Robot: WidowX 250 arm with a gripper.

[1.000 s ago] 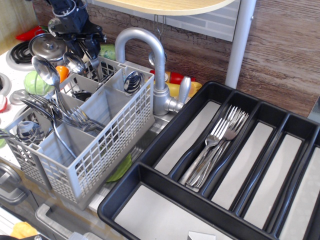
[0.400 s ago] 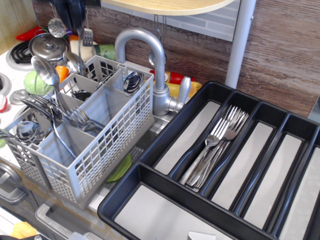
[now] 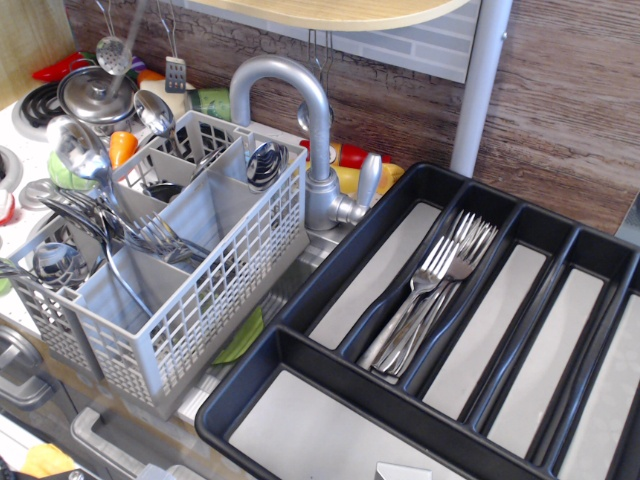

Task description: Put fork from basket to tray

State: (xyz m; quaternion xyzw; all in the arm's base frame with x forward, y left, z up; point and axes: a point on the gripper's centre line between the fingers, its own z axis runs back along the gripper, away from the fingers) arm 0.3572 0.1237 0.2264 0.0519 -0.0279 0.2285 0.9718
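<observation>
The grey grid-walled basket (image 3: 235,265) stands at the left. Forks (image 3: 150,235) lie slanted across its middle compartments, tines toward the right, among round-bowled spoons (image 3: 78,142). The black tray (image 3: 262,392) fills the right side, and several forks (image 3: 438,285) lie together in its second long compartment. My gripper is out of view above the top left corner. A thin blurred streak (image 3: 130,45) runs down from the top edge toward the lidded pot; I cannot tell what it is.
A grey faucet (image 3: 300,110) rises between basket and tray. A toy stove with a lidded pot (image 3: 92,92) and toy vegetables sits at the far left. Small utensils (image 3: 175,72) hang on the back wall. A white post (image 3: 480,85) stands behind the tray.
The black gripper was low over the basket's far corner, rose, and has now left the frame at the top. A spoon at the basket's left has shifted slightly.
</observation>
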